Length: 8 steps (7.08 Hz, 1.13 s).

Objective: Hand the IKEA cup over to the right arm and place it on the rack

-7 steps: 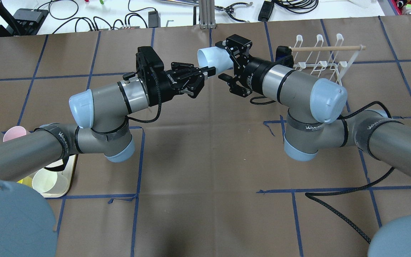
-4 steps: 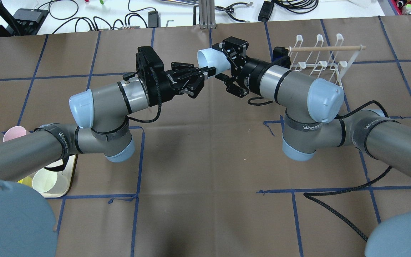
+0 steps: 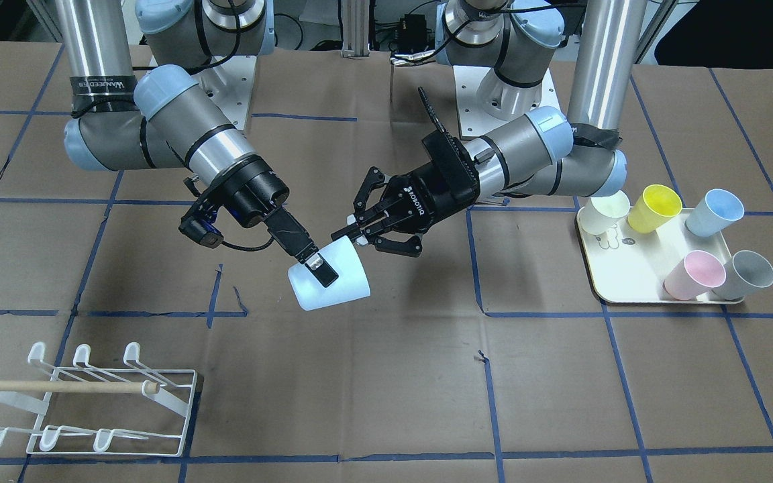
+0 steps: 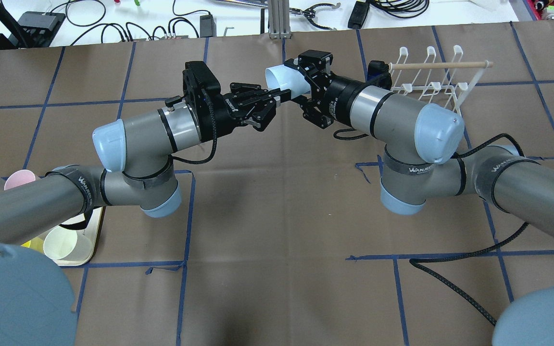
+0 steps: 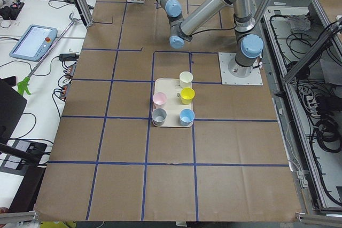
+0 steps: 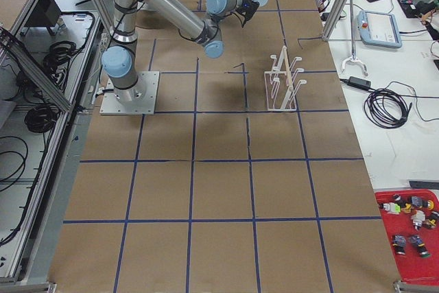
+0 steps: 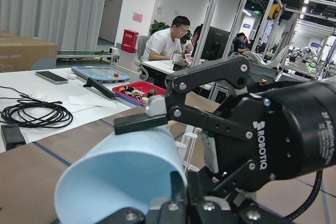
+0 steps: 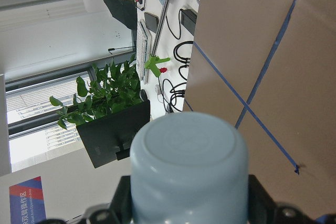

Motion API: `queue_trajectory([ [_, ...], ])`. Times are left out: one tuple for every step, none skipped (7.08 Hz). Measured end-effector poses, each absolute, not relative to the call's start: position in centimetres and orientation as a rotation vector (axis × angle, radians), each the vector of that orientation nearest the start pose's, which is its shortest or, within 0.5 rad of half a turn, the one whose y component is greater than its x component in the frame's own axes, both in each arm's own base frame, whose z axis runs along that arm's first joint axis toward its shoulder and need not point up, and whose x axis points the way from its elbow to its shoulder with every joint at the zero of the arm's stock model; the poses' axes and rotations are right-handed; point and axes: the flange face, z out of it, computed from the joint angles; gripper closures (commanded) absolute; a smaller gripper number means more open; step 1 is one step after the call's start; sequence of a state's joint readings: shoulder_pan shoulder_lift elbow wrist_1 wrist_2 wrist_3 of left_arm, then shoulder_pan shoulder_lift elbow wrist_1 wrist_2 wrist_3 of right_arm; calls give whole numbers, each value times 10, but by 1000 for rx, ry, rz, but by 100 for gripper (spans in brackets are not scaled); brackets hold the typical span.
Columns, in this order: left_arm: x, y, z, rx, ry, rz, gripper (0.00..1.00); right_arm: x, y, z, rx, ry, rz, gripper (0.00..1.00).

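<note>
A light-blue cup [image 3: 341, 290] hangs on its side in mid-air above the table's centre, mouth toward my left arm. My left gripper [image 3: 354, 236] is shut on the cup's rim [image 4: 279, 91], as the overhead view shows. My right gripper [image 3: 324, 276] reaches over the cup from its base end and is closing on it. One of its finger pads [image 7: 139, 123] lies flat on the cup's wall, and the other is hidden. The cup's base [image 8: 189, 150] faces the right wrist camera. The white wire rack [image 3: 91, 396] with its wooden dowel stands on the table on my right.
A cream tray [image 3: 628, 285] on my left holds several cups: cream, yellow, blue, pink and grey. Brown paper with blue tape lines covers the table. A black cable [image 4: 455, 288] trails from my right arm. Cables and tools lie past the far edge.
My right arm has pushed its gripper further along the cup toward my left gripper, and its fingers are now closing on the cup. The left arm and cup have stayed still.
</note>
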<state>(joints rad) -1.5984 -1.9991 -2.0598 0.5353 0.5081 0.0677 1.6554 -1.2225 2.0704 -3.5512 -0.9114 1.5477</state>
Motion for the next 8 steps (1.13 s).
queue_trajectory([
  [-234, -492, 313, -795, -1762, 1236, 40, 237, -500, 325, 953, 1676, -351, 40],
  [-234, -492, 314, -794, -1762, 1238, 25, 237, -500, 325, 953, 1676, -352, 40],
  [-234, -492, 315, -789, -1762, 1236, 14, 237, -500, 325, 953, 1676, -351, 40],
  [-233, -492, 316, -777, -1763, 1229, 7, 237, -500, 325, 952, 1676, -351, 40],
  [-230, -491, 318, -759, -1766, 1224, 5, 237, -500, 325, 952, 1676, -350, 42],
  [-220, -492, 323, -743, -1769, 1234, 4, 237, -500, 325, 952, 1676, -350, 42],
  [-206, -493, 327, -728, -1770, 1247, 4, 237, -500, 325, 952, 1675, -351, 42],
  [-185, -495, 331, -713, -1762, 1260, 4, 237, -500, 326, 951, 1674, -353, 42],
])
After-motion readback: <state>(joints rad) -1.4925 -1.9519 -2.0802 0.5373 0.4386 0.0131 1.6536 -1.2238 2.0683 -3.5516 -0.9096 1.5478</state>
